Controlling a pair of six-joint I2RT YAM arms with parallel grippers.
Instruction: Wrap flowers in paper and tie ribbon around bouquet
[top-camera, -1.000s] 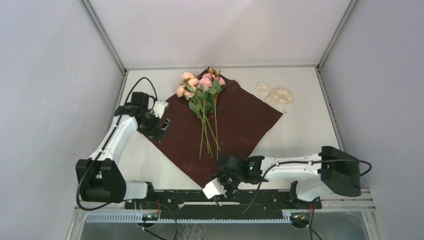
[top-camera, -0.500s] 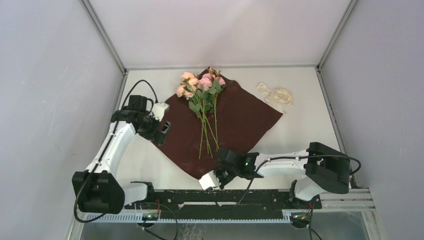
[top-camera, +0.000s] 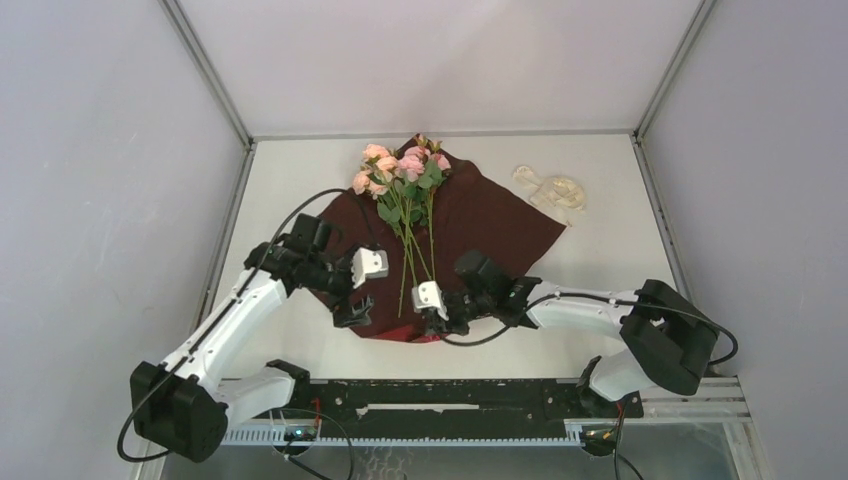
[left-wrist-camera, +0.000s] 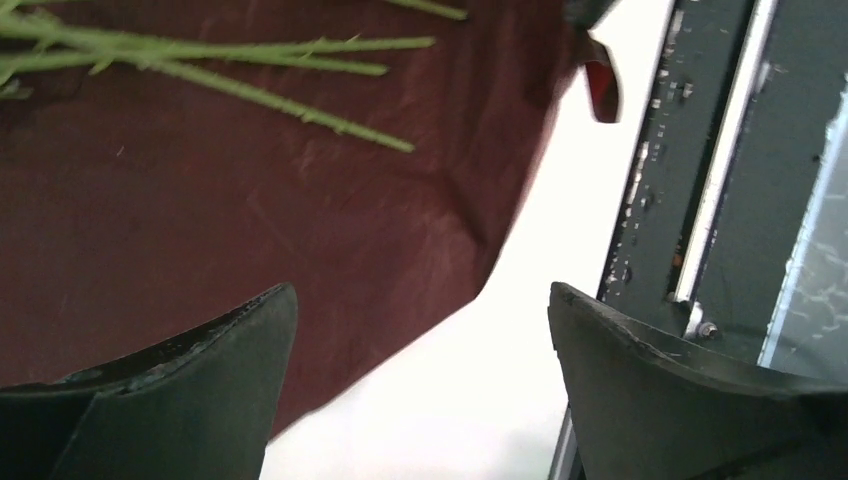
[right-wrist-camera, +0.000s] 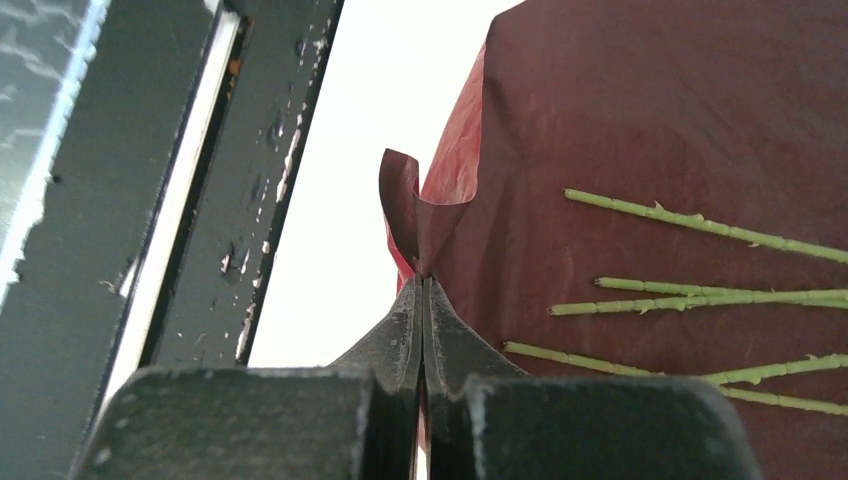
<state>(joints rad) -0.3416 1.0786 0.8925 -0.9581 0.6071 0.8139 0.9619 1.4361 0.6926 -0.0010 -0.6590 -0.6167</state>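
Note:
The deep red paper (top-camera: 480, 215) lies spread on the table like a diamond. On it rest the flowers (top-camera: 400, 170), pink heads at the far corner and green stems (right-wrist-camera: 700, 225) running toward me. My right gripper (top-camera: 432, 322) is shut on the paper's near corner (right-wrist-camera: 412, 205), which stands up pinched and curled above the fingertips (right-wrist-camera: 410, 310) just short of the stem ends. My left gripper (left-wrist-camera: 420, 300) is open, hovering over the paper's near-left edge (left-wrist-camera: 250, 230) with nothing between its fingers. The cream ribbon (top-camera: 555, 190) lies coiled on the table at the right of the paper.
A black rail (top-camera: 450, 392) runs along the near table edge, close behind both grippers, and shows as a dark strip (left-wrist-camera: 700, 150) in the left wrist view. Grey walls and metal posts (top-camera: 205, 70) enclose the table on the left, the right and the far side.
My right gripper has shut on the paper's near corner and drawn it up toward the stem ends. My left arm has swung from the paper's left corner to its near-left edge.

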